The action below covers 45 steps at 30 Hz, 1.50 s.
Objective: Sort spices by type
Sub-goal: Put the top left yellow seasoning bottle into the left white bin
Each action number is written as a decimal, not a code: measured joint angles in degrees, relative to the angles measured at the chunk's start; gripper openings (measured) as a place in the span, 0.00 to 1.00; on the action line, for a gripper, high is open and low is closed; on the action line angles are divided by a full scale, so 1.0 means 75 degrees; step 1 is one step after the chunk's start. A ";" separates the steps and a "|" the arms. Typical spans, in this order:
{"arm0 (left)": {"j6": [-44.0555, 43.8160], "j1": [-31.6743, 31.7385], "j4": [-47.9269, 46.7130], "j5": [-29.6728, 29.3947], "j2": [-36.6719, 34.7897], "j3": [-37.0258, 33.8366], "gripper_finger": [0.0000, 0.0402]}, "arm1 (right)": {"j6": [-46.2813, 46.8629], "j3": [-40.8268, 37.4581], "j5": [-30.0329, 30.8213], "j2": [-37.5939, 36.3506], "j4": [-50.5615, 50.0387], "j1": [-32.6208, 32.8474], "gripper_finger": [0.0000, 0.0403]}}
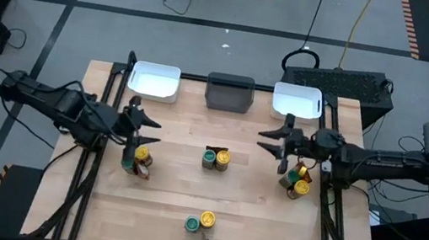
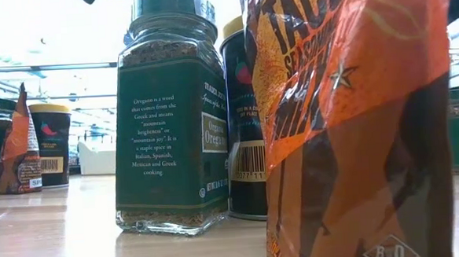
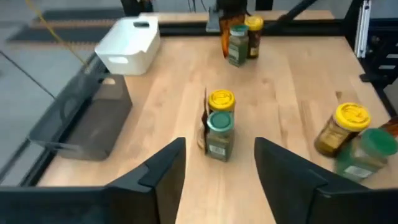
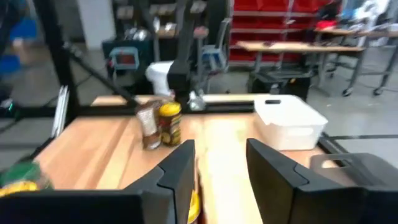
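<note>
1. At the left side of the table, one dark jar with a yellow lid (image 1: 141, 154) stands with an orange-brown crinkly packet (image 1: 142, 173) in a small mixed group. My left gripper (image 1: 153, 130) hangs just above and far of this group, its fingers spread, pinching nothing.
2. In the centre stands a second mixed group (image 1: 217, 160), and a third mixed group (image 1: 201, 220) is at the near edge. The types are together in each, so I judge the sorting is at its beginning.
3. My right gripper (image 1: 262, 141) hovers at the right side, its fingers also spread and empty. A fourth mixed group (image 1: 297, 183) stands just right of it.
4. The white plastic bins (image 1: 155, 80) and the dark grey bin (image 1: 229, 91) are at the far edge. No spices are visible in them.
5. The next move, I think, calls for lowering open fingers around one jar only, without pushing its neighbours, which touch it.
6. Writing, from the low view: the dark glass jar with a green lid (image 2: 170, 116) says "Trader Joe's", "Organic Oregano", and explains the word comes from the Greek. The near packet (image 2: 355, 122) shows "TAC…" and "SEASON…". The jar between them carries a barcode.
</note>
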 joint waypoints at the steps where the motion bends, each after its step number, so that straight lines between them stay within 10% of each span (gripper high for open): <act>1: -0.0206 -0.0037 -0.0307 0.0000 0.0203 0.0289 0.51 | -0.0097 0.0142 0.0000 0.0140 -0.0120 0.0071 0.33; 15: -0.2647 0.0167 -0.3562 0.0474 0.2039 0.1555 0.52 | -0.1475 0.0971 0.0035 0.1458 -0.0429 0.0407 0.35; 45: -0.3400 0.1344 -0.4637 0.2441 0.4163 0.1555 0.66 | -0.2380 0.0992 0.0038 0.1536 -0.1178 0.0037 0.35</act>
